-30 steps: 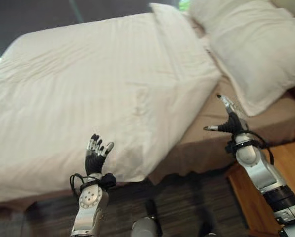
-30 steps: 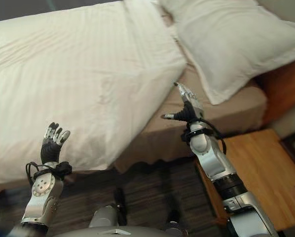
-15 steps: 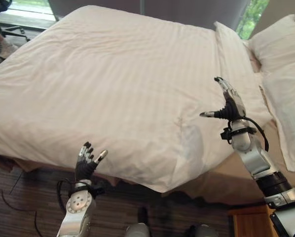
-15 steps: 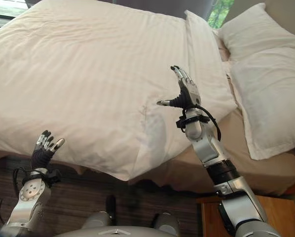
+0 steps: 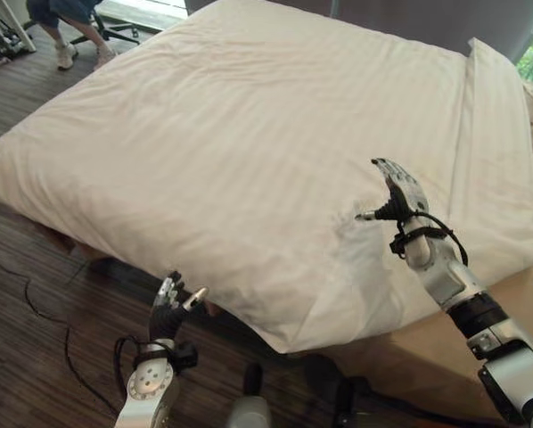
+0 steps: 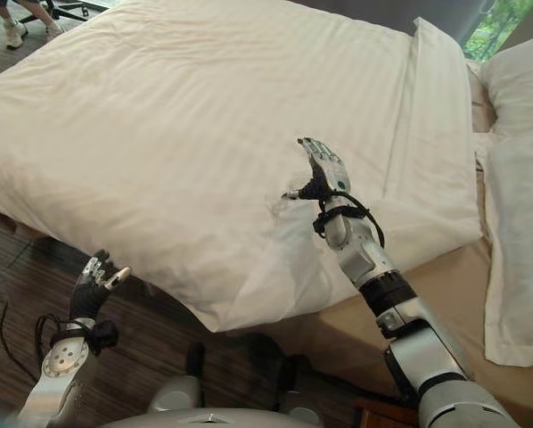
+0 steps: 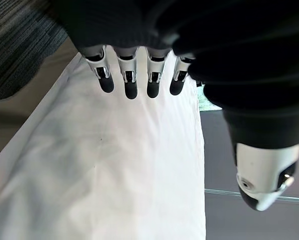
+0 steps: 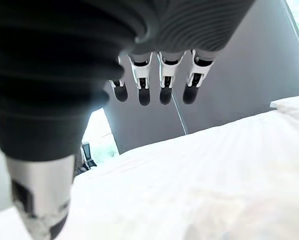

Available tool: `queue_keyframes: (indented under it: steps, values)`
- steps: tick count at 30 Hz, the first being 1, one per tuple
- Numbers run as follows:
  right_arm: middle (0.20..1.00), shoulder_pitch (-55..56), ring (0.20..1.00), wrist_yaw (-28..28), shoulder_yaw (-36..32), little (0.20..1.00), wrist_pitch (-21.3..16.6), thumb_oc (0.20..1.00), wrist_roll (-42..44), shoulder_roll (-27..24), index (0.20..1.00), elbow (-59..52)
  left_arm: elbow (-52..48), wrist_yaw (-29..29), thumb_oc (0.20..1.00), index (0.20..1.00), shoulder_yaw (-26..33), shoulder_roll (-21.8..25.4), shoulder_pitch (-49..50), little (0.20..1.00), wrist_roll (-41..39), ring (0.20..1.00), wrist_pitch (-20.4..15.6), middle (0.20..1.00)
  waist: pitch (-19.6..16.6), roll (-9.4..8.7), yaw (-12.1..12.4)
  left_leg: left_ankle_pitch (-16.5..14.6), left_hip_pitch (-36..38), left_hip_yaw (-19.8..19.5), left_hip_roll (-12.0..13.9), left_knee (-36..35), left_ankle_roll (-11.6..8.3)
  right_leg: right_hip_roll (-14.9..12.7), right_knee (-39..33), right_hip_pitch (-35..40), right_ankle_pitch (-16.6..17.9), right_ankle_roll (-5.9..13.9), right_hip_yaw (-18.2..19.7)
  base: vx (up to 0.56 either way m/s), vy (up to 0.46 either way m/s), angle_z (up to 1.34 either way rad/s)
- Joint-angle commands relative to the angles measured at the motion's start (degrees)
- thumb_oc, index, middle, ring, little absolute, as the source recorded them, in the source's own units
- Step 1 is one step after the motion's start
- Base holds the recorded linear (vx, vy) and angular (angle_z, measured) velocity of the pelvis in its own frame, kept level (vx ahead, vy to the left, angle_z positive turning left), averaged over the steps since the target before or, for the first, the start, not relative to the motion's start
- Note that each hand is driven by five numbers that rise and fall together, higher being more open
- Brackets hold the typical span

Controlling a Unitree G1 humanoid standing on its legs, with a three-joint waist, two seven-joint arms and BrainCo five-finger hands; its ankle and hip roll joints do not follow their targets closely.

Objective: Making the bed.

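Note:
A white striped duvet [image 5: 249,134] covers most of the bed, its near corner [image 5: 284,334] hanging over the tan mattress [image 5: 427,348]. My right hand [image 5: 393,194] is raised just above the duvet's near right part, fingers straight and thumb out, holding nothing. My left hand [image 5: 170,308] is low in front of the bed's near edge, over the floor, fingers relaxed and empty. In the left wrist view the fingers [image 7: 131,82] point along the white duvet [image 7: 114,175]. Straight fingers [image 8: 162,85] over the duvet [image 8: 214,190] show in the right wrist view.
White pillows [image 6: 516,160] lie at the bed's head on the right. Dark wood floor [image 5: 35,294] runs along the bed's near side. A person's legs [image 5: 66,27] and a chair base stand at the far left.
The camera has swung left along the bed, so the pillows slid toward the right edge. My right hand has moved level over the duvet. The left hand stays low and open.

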Motion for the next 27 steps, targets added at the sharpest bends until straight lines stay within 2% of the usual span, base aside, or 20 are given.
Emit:
queue_keyframes:
  steps: [1,4,10,12,13,18,22,24,27]
  values:
    - [1.000,-9.8,1.000,-2.5,3.9,1.000,0.3,1.000,-3.7,-1.6,1.000,6.1,-1.2,0.0,1.000,1.000,0.5,4.0,-3.4,1.000,-0.2,1.000,-3.3,1.000,1.6,0.42,2.7,-9.1,2.8,4.5,-1.1,0.7,1.05,-3.5,1.6,0.7,-8.2,0.17,-3.3,-0.02,-0.094,0.03]
    - [1.000,-12.4,1.000,-3.0,5.1,1.000,0.5,1.000,-2.6,-1.7,1.000,11.1,-1.1,0.2,1.000,1.000,-0.2,4.9,-4.7,1.000,-0.4,1.000,-4.0,1.000,2.7,1.25,3.0,-8.2,0.7,3.8,-1.0,0.7,0.69,-3.3,1.9,-1.0,-8.3,-0.10,-3.5,-0.05,-0.052,0.13]
    - [1.000,-18.8,1.000,-3.7,8.2,1.000,1.6,1.000,-1.1,-3.3,1.000,23.3,-1.0,-0.1,1.000,1.000,-1.8,5.6,-6.2,1.000,-1.7,1.000,-5.6,1.000,4.6,4.30,4.1,-6.0,-4.8,2.8,-1.0,0.7,-0.23,-3.1,1.3,-5.3,-7.8,-0.48,-4.1,-0.04,-0.027,0.11]
    - [0.523,-19.8,0.523,-3.7,9.0,0.523,1.6,0.523,-0.9,-3.7,0.523,25.5,-0.8,-0.3,1.000,1.000,-2.0,5.5,-6.3,1.000,-2.6,1.000,-5.9,1.000,4.9,4.93,4.2,-5.7,-5.7,2.7,-1.0,0.7,-0.41,-3.2,1.4,-6.1,-7.8,-0.47,-4.0,-0.04,-0.010,0.17]
    - [0.200,-21.5,0.200,-3.2,9.8,0.200,1.8,0.200,-0.7,-5.3,0.200,28.4,-0.9,-0.9,1.000,1.000,-2.1,5.2,-6.3,1.000,-4.1,1.000,-6.3,1.000,5.2,5.69,4.3,-5.0,-7.4,2.6,-1.1,0.7,-0.64,-3.3,1.1,-7.2,-7.4,-0.40,-4.2,-0.05,0.021,0.12]
    - [0.200,-23.7,0.200,-3.9,10.9,0.200,1.6,0.200,0.9,-7.6,0.200,29.7,-1.9,-0.9,1.000,1.000,-2.6,4.7,-6.4,1.000,-4.5,1.000,-6.5,1.000,5.6,6.51,3.8,-5.0,-7.5,3.1,-1.0,0.7,-0.82,-3.3,1.1,-7.4,-7.5,-0.17,-3.5,-0.04,0.036,0.02]
    - [0.200,-23.1,0.200,-3.9,10.4,0.200,1.0,0.200,2.4,-9.0,0.200,24.1,-2.6,-0.5,1.000,1.000,-2.7,4.7,-7.5,1.000,-4.0,1.000,-6.1,1.000,5.2,5.39,2.3,-5.8,-5.3,4.1,-0.9,0.7,-0.44,-3.5,1.1,-5.6,-7.5,-0.16,-2.9,-0.03,0.050,-0.02]
    - [0.200,-19.8,0.200,-3.7,6.8,0.200,0.2,0.200,5.5,-9.6,0.200,16.7,-2.8,-0.5,1.000,1.000,-2.4,4.5,-8.0,1.000,-3.6,1.000,-5.5,1.000,4.6,4.42,1.2,-6.6,-3.6,4.5,-1.0,0.7,-0.13,-3.7,1.1,-4.3,-7.6,-0.14,-2.8,0.02,0.058,-0.10]
    - [0.200,-9.3,0.200,-4.1,-2.1,0.200,-0.9,0.200,11.0,-10.1,0.200,4.2,-3.1,-0.5,1.000,1.000,-2.1,3.9,-8.1,1.000,-2.6,1.000,-4.1,1.000,3.5,2.60,-0.9,-8.1,-0.9,5.1,-1.3,0.7,0.57,-4.1,1.1,-2.2,-7.6,-0.04,-2.2,0.04,0.084,-0.12]
